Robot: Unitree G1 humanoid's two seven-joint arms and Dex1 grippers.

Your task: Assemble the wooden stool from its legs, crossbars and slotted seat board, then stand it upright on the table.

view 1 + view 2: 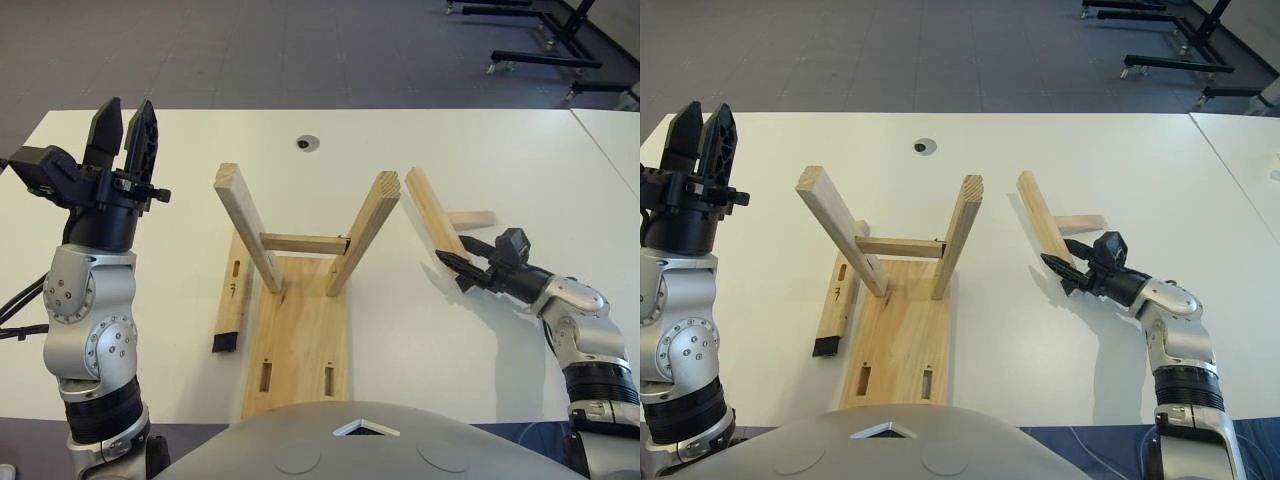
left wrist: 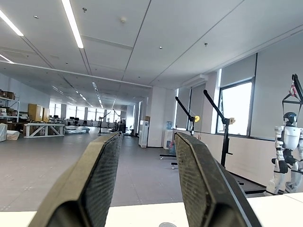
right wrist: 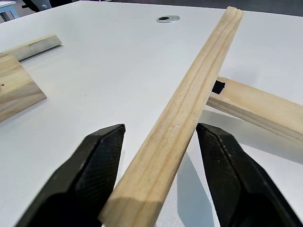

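The slotted seat board (image 1: 297,340) lies flat on the white table. Two legs (image 1: 247,225) (image 1: 362,232) stand slanted in it, joined by a crossbar (image 1: 303,243). A third leg (image 1: 232,295) with a black foot lies flat along the board's left side. To the right a fourth leg (image 1: 430,208) is held up off the table at its near end, with a short crossbar (image 1: 472,219) sticking out of it. My right gripper (image 1: 462,262) is closed on that leg's near end, one finger (image 3: 102,156) on each side of the wood (image 3: 189,90). My left gripper (image 1: 122,125) is raised at the left, pointing up, open and empty.
A round metal grommet (image 1: 304,143) sits in the table (image 1: 500,150) behind the stool parts. A second table edge shows at the far right. Black wheeled frames (image 1: 540,55) stand on the floor beyond.
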